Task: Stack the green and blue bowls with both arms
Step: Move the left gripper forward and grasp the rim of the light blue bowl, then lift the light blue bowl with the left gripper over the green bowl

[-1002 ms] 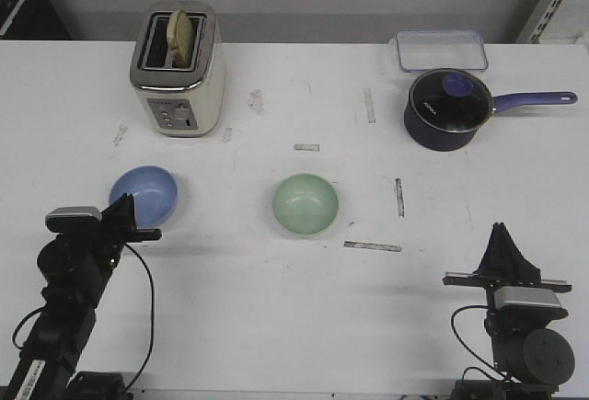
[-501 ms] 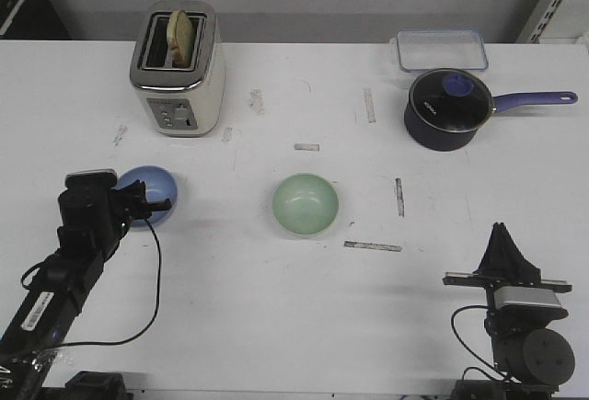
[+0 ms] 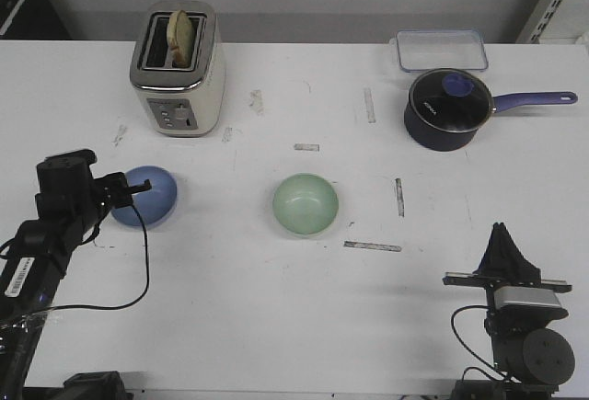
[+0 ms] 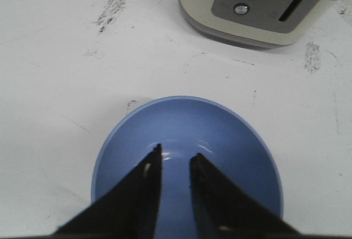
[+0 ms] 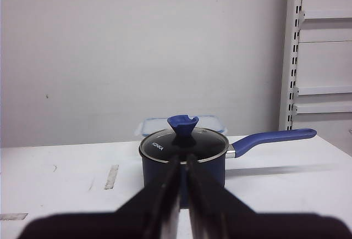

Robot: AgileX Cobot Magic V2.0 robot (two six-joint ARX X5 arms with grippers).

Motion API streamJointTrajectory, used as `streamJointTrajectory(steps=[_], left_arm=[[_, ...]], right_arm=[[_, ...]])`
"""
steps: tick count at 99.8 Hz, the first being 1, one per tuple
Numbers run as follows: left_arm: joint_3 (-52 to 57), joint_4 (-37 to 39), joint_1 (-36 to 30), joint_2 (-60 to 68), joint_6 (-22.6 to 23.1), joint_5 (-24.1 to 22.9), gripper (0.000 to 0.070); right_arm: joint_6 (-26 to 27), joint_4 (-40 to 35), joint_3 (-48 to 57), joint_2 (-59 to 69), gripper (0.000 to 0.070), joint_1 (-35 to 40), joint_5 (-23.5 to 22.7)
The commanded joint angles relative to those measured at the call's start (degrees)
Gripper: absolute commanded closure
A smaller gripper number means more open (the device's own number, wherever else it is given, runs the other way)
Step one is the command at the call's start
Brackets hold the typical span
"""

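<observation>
The light blue bowl [image 3: 155, 197] sits upright on the white table at the left, in front of the toaster. My left gripper [image 3: 136, 187] hovers over the bowl's left part, its fingers a little apart and empty. In the left wrist view both fingertips [image 4: 155, 156] point into the blue bowl [image 4: 225, 134], with the gripper [image 4: 176, 152] above its inside. The pale green bowl [image 3: 306, 203] sits upright and alone near the table's middle. My right gripper [image 3: 501, 233] is at the front right, pointing forward, far from both bowls, its fingers [image 5: 183, 161] almost together and empty.
A cream toaster [image 3: 178, 69] with bread stands behind the blue bowl and shows in the left wrist view [image 4: 264, 3]. A dark navy saucepan [image 3: 448, 108] with a glass lid stands at the back right, straight ahead of my right gripper [image 5: 212, 167]. A clear container [image 3: 441, 49] lies behind it.
My left arm has swung away from the table's front edge; its gripper stayed above the blue bowl's left part. The right arm and both bowls have not moved.
</observation>
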Motion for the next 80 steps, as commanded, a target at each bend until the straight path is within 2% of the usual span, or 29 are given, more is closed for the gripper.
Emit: streamJointTrajectory(steps=[1, 16, 22, 51, 80], left_arm=[[1.0, -0.3, 1.4, 0.8, -1.3, 1.4, 0.0394], [1.0, -2.3, 5.3, 1.0, -2.4, 3.6, 0.0237], [1.0, -3.3, 6.7, 1.1, -2.6, 3.6, 0.0195], [1.0, -4.9, 9.3, 1.8, -2.3, 3.5, 0.0216], [1.0, -7.6, 9.3, 9.5, -2.4, 3.6, 0.0217]], right_arm=[[0.6, 0.6, 0.0, -0.1, 0.0688, 0.0, 0.0], [0.6, 0.6, 0.0, -0.1, 0.0688, 0.0, 0.0], [0.6, 0.6, 0.0, -0.1, 0.0688, 0.0, 0.0], [0.6, 0.6, 0.0, -0.1, 0.0688, 0.0, 0.0], [0.6, 0.6, 0.0, -0.1, 0.0688, 0.0, 0.0]])
